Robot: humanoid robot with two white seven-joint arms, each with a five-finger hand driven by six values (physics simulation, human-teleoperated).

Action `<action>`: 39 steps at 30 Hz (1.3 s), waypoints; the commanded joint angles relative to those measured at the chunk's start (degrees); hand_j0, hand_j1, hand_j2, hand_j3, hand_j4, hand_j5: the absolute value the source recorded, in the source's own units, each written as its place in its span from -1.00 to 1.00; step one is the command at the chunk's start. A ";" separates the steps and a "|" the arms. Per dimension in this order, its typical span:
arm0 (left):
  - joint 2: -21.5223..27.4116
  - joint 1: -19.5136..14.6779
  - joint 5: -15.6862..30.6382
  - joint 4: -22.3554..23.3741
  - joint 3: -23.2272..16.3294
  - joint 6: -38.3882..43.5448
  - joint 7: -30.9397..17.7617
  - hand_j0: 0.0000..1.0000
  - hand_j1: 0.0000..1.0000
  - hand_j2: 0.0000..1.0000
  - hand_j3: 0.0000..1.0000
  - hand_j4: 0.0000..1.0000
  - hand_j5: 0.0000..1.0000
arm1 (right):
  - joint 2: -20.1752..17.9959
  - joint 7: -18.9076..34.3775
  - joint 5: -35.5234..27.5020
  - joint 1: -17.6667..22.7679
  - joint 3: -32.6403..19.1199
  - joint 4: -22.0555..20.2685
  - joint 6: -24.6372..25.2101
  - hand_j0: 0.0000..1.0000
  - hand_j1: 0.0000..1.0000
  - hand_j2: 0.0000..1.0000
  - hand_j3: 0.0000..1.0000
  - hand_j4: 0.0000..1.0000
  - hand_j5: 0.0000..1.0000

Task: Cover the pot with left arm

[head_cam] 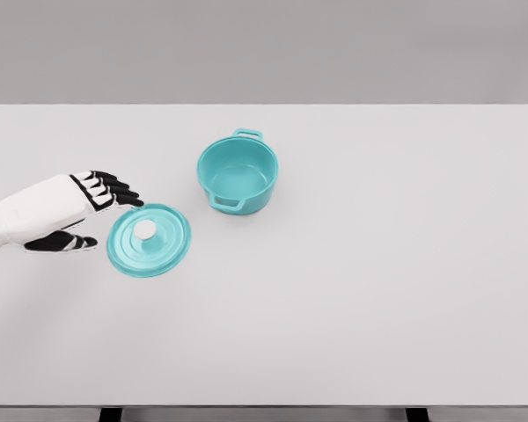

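Right now the left hand reaches in from the left side of the picture, low over the white desk. Its arm is white and its fingers are black. The fingers are spread apart, with four of them pointing toward the lid on top and the thumb sticking out lower down. They hold nothing. The teal lid lies flat on the desk just beside the hand, on its right. The upper fingertips come very close to the lid's rim, but I cannot tell if they touch it. The lid is round, and a small white knob sits in its middle. The teal pot stands upright on the desk, up and to the right of the lid. The pot and the lid are near each other but apart. The pot is open on top, and you can see down into its smooth inside. It has two small handles, one on the far side and one on the near side. The lid is not on the pot. The desk is wide and fills most of the picture, and a plain gray wall stands behind it.
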 commanded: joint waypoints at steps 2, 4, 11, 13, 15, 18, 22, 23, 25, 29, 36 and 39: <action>-0.46 -0.35 0.16 -0.08 -3.44 0.06 0.04 0.64 0.64 0.64 0.64 0.64 0.64 | 0.00 0.01 0.00 0.00 0.00 0.04 0.00 1.00 1.00 1.00 1.00 1.00 1.00; -0.81 -0.79 -0.10 -0.08 -4.14 0.06 0.04 0.60 0.60 0.60 0.60 0.60 0.60 | 0.00 0.01 0.00 0.00 0.00 -0.05 0.00 1.00 1.00 1.00 1.00 1.00 1.00; -3.63 -2.64 -2.30 0.62 -6.51 0.06 0.04 0.57 0.57 0.57 0.57 0.57 0.57 | 0.00 0.01 0.00 0.00 0.00 0.04 0.00 1.00 1.00 1.00 1.00 1.00 1.00; -3.63 -3.69 -2.30 0.89 -7.92 0.06 0.04 0.56 0.56 0.56 0.56 0.56 0.56 | 0.00 0.01 0.00 0.00 0.00 -0.05 0.00 1.00 1.00 1.00 1.00 1.00 1.00; -3.63 -4.04 -2.39 0.98 -8.36 0.06 0.04 0.56 0.56 0.56 0.56 0.56 0.56 | 0.00 0.01 0.00 0.00 0.00 -0.05 0.00 1.00 1.00 1.00 1.00 1.00 1.00; -3.63 -5.01 -3.00 2.29 -9.15 0.06 0.04 0.56 0.56 0.56 0.56 0.56 0.56 | 0.00 0.01 0.00 0.00 0.00 0.04 0.00 1.00 1.00 1.00 1.00 1.00 1.00; -3.63 -8.44 -3.00 5.11 -12.32 0.06 0.04 0.56 0.56 0.56 0.56 0.56 0.56 | 0.00 0.01 0.00 0.00 0.00 -0.05 0.00 1.00 1.00 1.00 1.00 1.00 1.00; -3.63 -8.53 -3.00 5.19 -12.49 0.06 0.04 0.56 0.56 0.56 0.56 0.56 0.56 | 0.00 0.01 0.00 0.00 0.00 -0.05 0.00 1.00 1.00 1.00 1.00 1.00 1.00; -3.63 -8.53 -3.00 5.81 -12.58 0.06 0.04 0.56 0.56 0.56 0.56 0.56 0.56 | 0.00 0.01 0.00 0.00 0.00 -0.05 0.00 1.00 1.00 1.00 1.00 1.00 1.00; -3.63 -8.62 -3.00 6.60 -12.93 0.06 0.04 0.56 0.56 0.56 0.56 0.56 0.56 | 0.00 0.01 0.00 0.00 0.00 -0.05 0.00 1.00 1.00 1.00 1.00 1.00 1.00; -4.42 -9.14 -3.18 8.09 -13.02 0.06 0.04 0.53 0.53 0.53 0.53 0.53 0.53 | 0.00 0.01 0.00 0.00 0.00 -0.05 0.00 1.00 1.00 1.00 1.00 1.00 1.00; -4.94 -9.41 -3.70 8.80 -13.02 0.06 0.04 0.53 0.53 0.53 0.53 0.53 0.53 | 0.00 0.01 0.00 0.00 0.00 0.04 0.00 1.00 1.00 1.00 1.00 1.00 1.00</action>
